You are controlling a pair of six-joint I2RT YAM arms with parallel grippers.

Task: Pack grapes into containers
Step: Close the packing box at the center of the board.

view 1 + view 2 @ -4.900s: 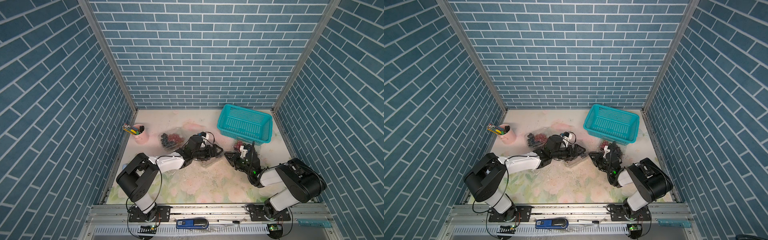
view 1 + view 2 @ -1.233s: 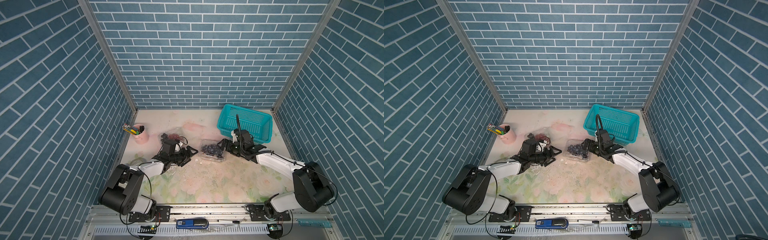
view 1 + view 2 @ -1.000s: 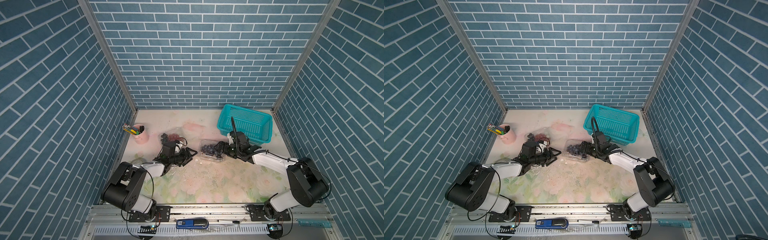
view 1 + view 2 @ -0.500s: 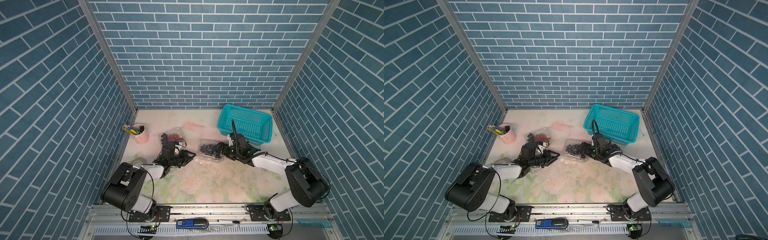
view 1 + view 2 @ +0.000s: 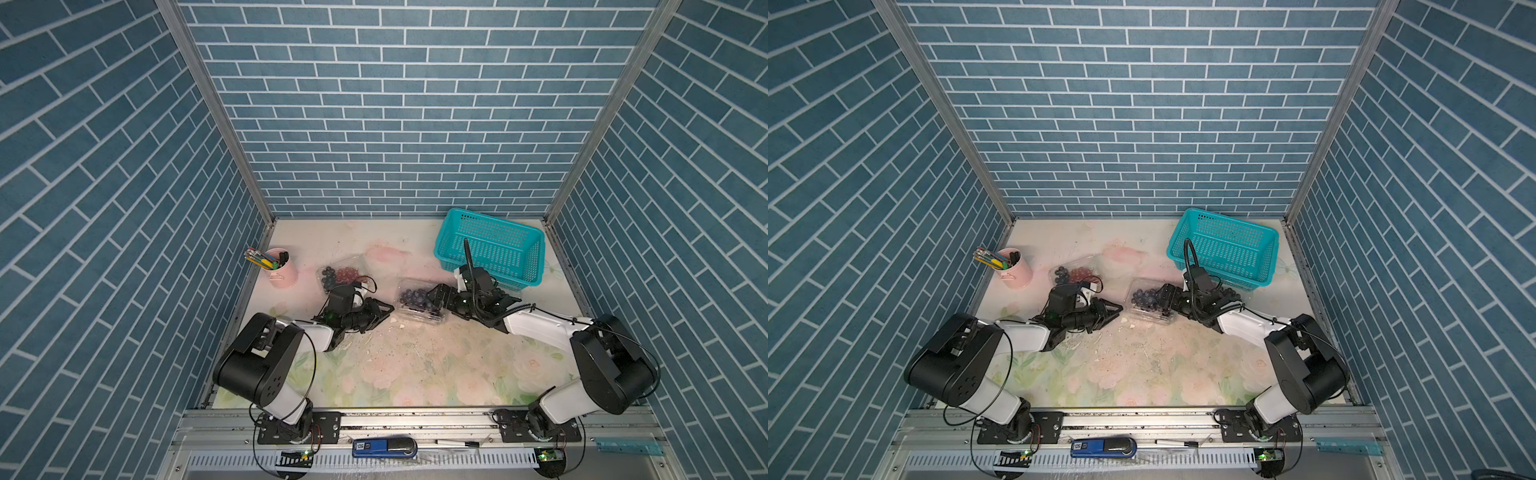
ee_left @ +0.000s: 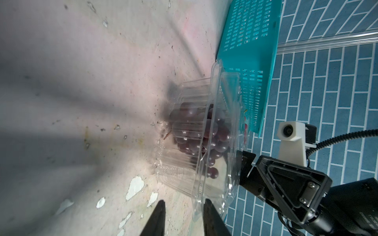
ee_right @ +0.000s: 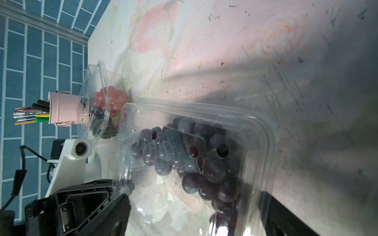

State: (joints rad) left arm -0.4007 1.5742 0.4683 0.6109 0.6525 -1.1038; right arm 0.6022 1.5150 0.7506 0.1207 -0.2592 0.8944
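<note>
Blue brick-pattern walls on three sides; underneath, a pale floral mat (image 5: 415,365) scattered with white crumbs. Toward the back on the right arm's side, a teal basket (image 5: 498,245). Toward the back on the left arm's side, a pink pen cup (image 5: 284,272) stuffed with pens.

Two clear clamshells visible in both top views. Near the cup: the left container (image 5: 359,262), with mixed grapes (image 5: 345,274), dark and red, inside. Mid-mat, just in front of the basket's near corner: the centre container (image 5: 419,318), with a bunch of dark grapes (image 5: 413,297) inside.

Right gripper (image 5: 438,300) low over the centre container from the basket side, jaws spread wide, one finger (image 7: 120,206) toward each side of the lid. In the left wrist view, one fingertip right against the lid's top. Wide open, not closed on the box.

Left gripper (image 5: 388,309) stretched flat along the mat, pointing at the centre container's near corner. Jaws close together but parted, with bare mat in the slim gap. Lid's corner flange just beside one finger (image 6: 212,220), clear of the other. Open, though only narrowly, and gripping nothing.
</note>
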